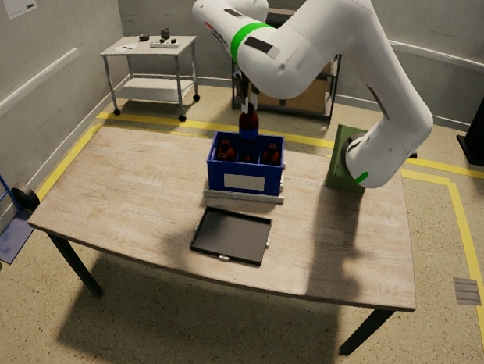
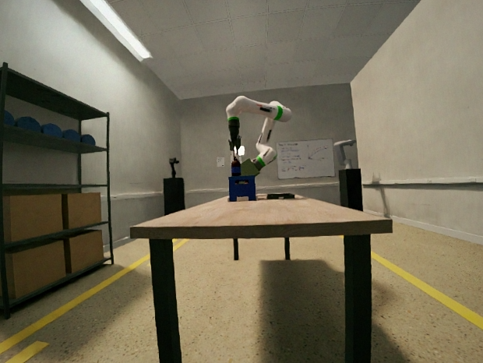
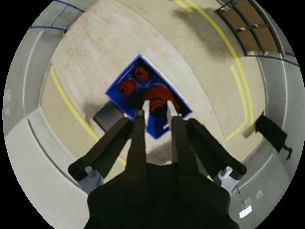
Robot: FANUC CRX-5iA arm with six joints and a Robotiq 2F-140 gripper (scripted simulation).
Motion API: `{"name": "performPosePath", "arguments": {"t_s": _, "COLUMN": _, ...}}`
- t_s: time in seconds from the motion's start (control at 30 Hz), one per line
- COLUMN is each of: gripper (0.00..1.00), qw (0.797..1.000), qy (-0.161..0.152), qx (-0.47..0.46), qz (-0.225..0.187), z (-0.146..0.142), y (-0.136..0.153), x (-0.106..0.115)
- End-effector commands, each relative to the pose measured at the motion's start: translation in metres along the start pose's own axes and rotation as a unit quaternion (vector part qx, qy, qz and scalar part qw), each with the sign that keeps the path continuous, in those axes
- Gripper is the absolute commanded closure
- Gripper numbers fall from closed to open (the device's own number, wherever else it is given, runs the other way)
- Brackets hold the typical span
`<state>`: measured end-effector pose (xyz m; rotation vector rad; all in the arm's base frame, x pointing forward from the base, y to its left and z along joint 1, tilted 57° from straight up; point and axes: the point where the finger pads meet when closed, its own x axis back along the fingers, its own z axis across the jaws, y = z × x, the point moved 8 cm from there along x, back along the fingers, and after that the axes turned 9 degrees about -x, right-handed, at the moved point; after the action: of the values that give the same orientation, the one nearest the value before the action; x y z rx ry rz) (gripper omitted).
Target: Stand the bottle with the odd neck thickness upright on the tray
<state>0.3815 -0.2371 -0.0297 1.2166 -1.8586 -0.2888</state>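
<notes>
A blue crate [image 1: 245, 165] stands mid-table on a pale board. Brown bottles stand inside it, among them one at the left [image 1: 225, 148] and one at the right [image 1: 271, 153]. My gripper [image 1: 248, 102] is shut on the neck of a brown bottle with a blue label [image 1: 248, 126]. It holds the bottle upright, raised so most of it is above the crate's back rim. In the wrist view the bottle [image 3: 156, 98] sits between my fingers, over the crate. The black tray [image 1: 231, 235] lies in front of the crate, empty.
My arm's green base block [image 1: 342, 160] stands at the table's right back. A metal trolley [image 1: 154, 66] and a shelf rack with boxes [image 1: 300, 94] stand on the floor behind the table.
</notes>
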Motion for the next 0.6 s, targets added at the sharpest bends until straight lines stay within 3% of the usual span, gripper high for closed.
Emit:
{"name": "performPosePath", "arguments": {"t_s": 0.0, "gripper": 0.90, "qw": 1.000, "qy": 0.000, "qx": 0.000, "qz": 0.001, "z": -0.0006, "y": 0.0007, "x": 0.0009}}
{"name": "performPosePath", "arguments": {"t_s": 0.57, "gripper": 0.90, "qw": 1.000, "qy": 0.000, "qx": 0.000, "qz": 0.001, "z": -0.0063, "y": 0.0078, "x": 0.0009}}
